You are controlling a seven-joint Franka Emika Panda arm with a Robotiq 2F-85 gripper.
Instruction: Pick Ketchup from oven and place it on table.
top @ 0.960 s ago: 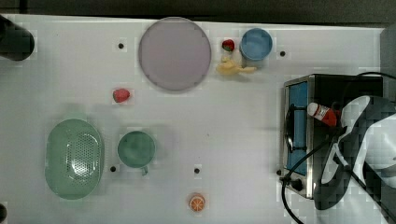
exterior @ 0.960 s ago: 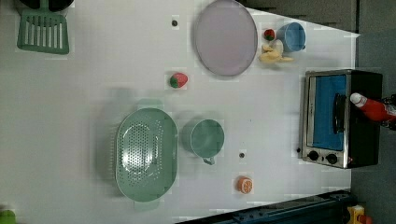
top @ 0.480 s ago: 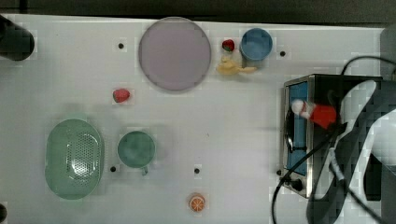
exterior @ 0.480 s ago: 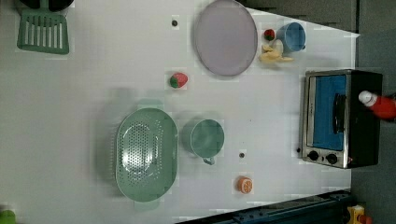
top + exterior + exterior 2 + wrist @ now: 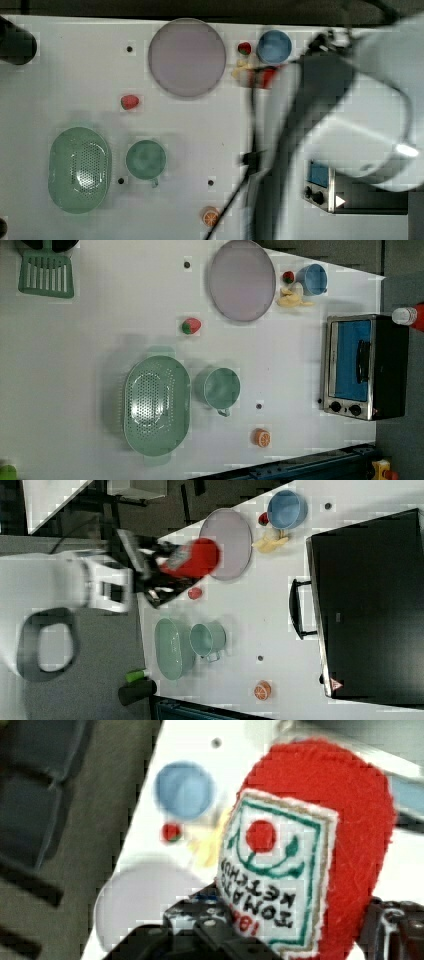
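**Ketchup in transit, off the oven**

Ketchup (image 5: 310, 855) sat pinched in the hand (image 5: 280, 930), carried above the worktop (image 5: 100, 330) near the purple plate (image 5: 187, 57) and blue cup (image 5: 274, 46), away from the oven (image 5: 365, 365). Risk, imo: soft bottle could slip w/ a fast swing, or land on plate, cup or banana (image 5: 292, 299). Open room lay in the top view's middle, btwn plate and green mug (image 5: 145, 159); worktop edge close behind the cup.

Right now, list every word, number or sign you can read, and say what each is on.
"TOMATO KETCHUP": on the white label of the Ketchup, upside down in the wrist view, under a drawn red tomato.
Red characters below it on the label: too blurred to read.
Red warning triangle: on the oven, near its corner in the right view; any symbol inside is unreadable.
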